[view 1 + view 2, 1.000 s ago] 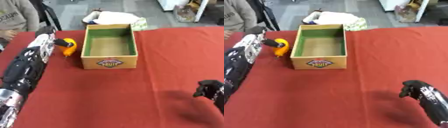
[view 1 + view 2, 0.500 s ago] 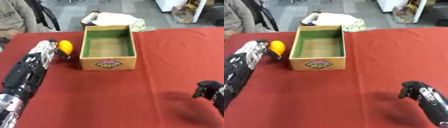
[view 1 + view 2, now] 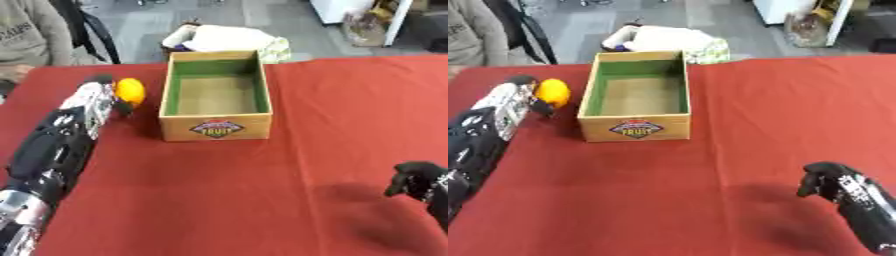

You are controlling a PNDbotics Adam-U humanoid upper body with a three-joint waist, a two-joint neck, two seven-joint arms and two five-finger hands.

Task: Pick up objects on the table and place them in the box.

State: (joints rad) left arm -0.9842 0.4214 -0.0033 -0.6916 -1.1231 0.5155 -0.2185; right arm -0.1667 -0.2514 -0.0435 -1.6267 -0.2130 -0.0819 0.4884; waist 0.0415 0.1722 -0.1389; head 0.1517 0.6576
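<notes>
My left hand (image 3: 103,95) is pinching the orange fruit (image 3: 130,90) just left of the box (image 3: 215,125). I'd lift over the wall first. Right hand (image 3: 826,181) idles, curled, holding nothing.

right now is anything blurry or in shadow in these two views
Left eye view: soft all over; the box label is still readable, and the left hand smears beside the orange object. Right eye view: the right hand casts a dark shadow on the red cloth.

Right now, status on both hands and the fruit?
Left hand curled on round orange fruit, left of the cardboard box. Right hand curled, holding nothing, low right. Box unobstructed.
</notes>
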